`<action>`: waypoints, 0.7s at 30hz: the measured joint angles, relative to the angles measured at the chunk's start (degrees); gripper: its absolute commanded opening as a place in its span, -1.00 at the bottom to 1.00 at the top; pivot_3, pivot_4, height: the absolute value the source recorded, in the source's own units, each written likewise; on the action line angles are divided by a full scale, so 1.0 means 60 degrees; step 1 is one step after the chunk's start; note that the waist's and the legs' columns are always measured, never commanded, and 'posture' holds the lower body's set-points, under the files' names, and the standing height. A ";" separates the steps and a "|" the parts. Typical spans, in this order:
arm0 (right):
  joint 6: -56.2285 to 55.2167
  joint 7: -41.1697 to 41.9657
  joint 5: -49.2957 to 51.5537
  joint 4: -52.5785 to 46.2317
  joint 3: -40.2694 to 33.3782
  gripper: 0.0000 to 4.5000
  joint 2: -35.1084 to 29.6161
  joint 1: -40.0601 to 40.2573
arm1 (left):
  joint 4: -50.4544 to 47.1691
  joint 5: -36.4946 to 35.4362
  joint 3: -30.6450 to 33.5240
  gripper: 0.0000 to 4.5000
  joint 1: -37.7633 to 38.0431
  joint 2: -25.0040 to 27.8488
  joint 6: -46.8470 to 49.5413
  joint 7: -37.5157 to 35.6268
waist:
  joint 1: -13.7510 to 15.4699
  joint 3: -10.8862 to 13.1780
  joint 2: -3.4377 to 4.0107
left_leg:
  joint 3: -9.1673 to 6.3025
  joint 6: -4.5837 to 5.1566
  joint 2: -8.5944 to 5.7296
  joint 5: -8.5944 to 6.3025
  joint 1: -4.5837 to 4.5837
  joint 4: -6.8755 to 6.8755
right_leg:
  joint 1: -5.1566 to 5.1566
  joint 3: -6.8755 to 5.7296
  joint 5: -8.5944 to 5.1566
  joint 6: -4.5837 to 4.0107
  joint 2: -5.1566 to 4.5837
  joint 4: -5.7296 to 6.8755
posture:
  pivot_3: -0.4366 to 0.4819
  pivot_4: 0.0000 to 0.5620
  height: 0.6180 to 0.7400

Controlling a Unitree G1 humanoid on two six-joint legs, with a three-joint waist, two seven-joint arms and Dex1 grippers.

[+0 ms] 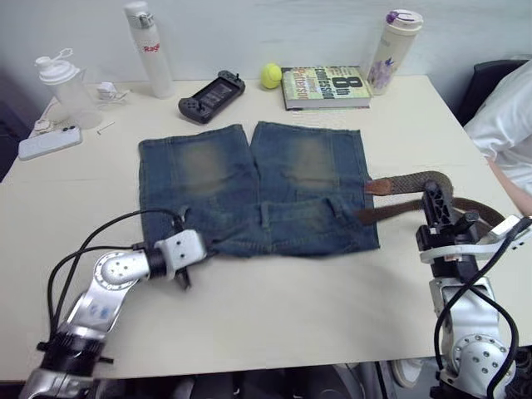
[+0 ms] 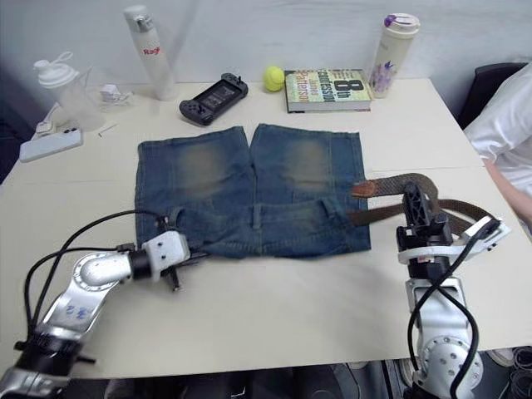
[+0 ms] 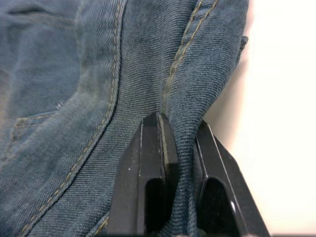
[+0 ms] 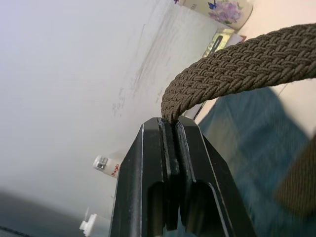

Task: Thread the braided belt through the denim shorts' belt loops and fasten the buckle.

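Belt (image 1: pixel 416 181) and shorts (image 1: pixel 253 187) are both showing in the head views: the shorts are spread flat in the middle with the waistband toward the robot, and the belt is making a loop just beside the shorts' right edge, with two tan ends touching the cloth there. The right gripper (image 1: pixel 432 193) is pointing forward, about level, at that loop and is holding the strap off the table. The left gripper (image 2: pixel 181 259) is moving fast at the left part of the waistband's near edge. I cannot find the buckle in these views (it may be hidden behind the right arm).

In the left wrist view, the two black fingers (image 3: pixel 153 163) are pressing together on a fold of denim at the waistband edge, so this hand is gripping the shorts.

In the right wrist view, the fingers (image 4: pixel 155 163) are closed tight on the edge of the braided strap, which is bending away over the blue cloth.

By my judgement the threading is only at its start, and no belt loop (image 1: pixel 264 214) is holding the strap yet. To do this step well, the right hand should be gripping close to a free end, so that the tip stays stiff and points along the waistband, low and flat toward the nearest loop. The left hand should be keeping the waistband tense, or the cloth will bunch up when the belt pushes.
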 measured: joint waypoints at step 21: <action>0.1640 -0.0669 -0.0188 0.1114 0.0266 -1.00 -0.1303 -0.0764 | -0.1620 -0.5316 0.2218 0.19 -0.1315 0.1161 0.5510 -0.1835 | 0.0042 0.0000 0.0008 | -0.0003 -0.0015 -0.0015 0.0008 -0.0009 0.0004 | -0.0005 -0.0002 0.0000 0.0000 -0.0007 0.0010 | -0.05 -0.47 1.00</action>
